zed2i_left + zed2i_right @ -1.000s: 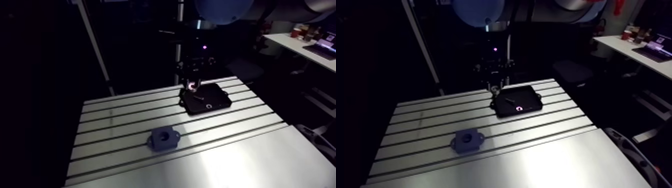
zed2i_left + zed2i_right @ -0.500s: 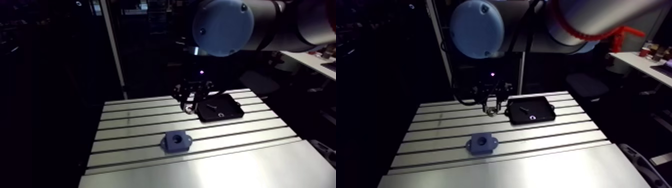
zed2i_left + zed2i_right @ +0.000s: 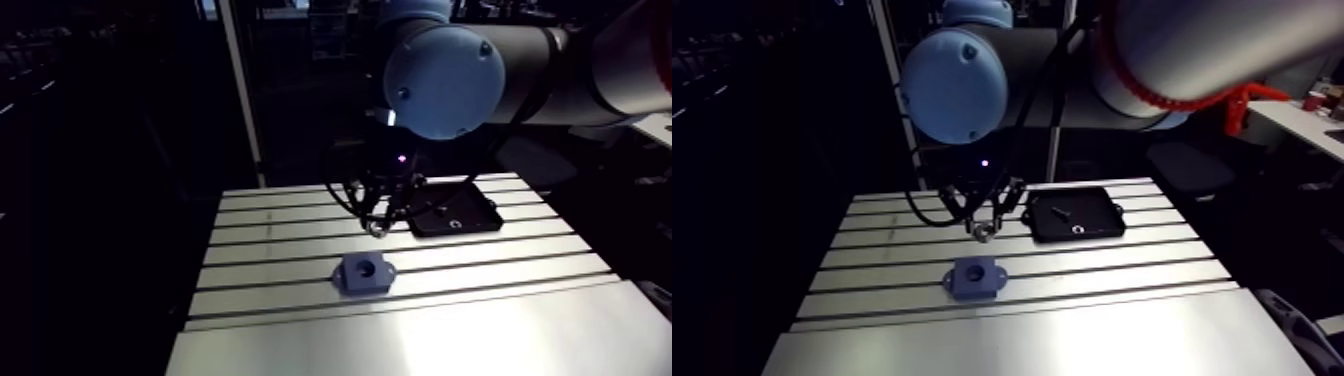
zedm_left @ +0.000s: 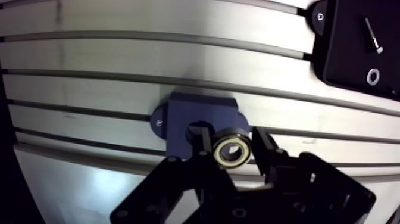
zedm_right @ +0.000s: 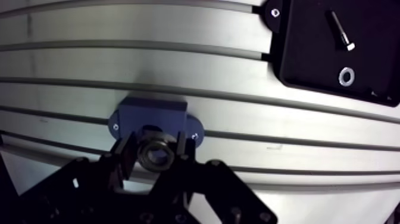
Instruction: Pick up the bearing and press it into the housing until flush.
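Wrist view shows the claw (image 4: 233,149) clamped on the bearing (image 4: 232,152). The ring is pinched edgewise between both fingers, its open face toward the camera, so its axis likely runs straight down at the table (image 4: 119,59). The housing (image 4: 190,113) sits just ahead, and its upward-facing hole (image 4: 200,128) is at about eleven o'clock from the ring. The ring is not yet seated. The tray (image 4: 342,59) lies well apart at two o'clock.

Shiny metal bearing (image 4: 232,152), matt housing (image 4: 199,122)
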Controlling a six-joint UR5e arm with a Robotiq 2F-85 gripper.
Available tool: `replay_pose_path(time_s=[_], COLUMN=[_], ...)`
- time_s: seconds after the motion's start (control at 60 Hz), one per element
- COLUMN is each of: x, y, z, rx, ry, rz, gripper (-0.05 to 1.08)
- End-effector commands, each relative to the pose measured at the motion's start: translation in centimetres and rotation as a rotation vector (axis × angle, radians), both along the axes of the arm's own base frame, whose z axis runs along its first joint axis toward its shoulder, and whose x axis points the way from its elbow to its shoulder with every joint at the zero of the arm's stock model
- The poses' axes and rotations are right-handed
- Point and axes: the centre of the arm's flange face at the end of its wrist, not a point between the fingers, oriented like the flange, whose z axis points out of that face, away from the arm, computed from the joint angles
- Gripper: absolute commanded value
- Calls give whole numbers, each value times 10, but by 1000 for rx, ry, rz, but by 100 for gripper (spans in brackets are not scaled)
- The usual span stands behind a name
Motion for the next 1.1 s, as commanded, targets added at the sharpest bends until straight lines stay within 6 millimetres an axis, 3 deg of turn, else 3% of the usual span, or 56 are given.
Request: replay_pose_path(time_s=[0.017, 0.167, 1.1], x=[1, 7, 24], y=[-12, -21, -26], z=[-12, -21, -49], rx=[6, 7, 9], ry=[13, -6, -10], rz=[18, 35, 58], gripper=[70, 70, 70])
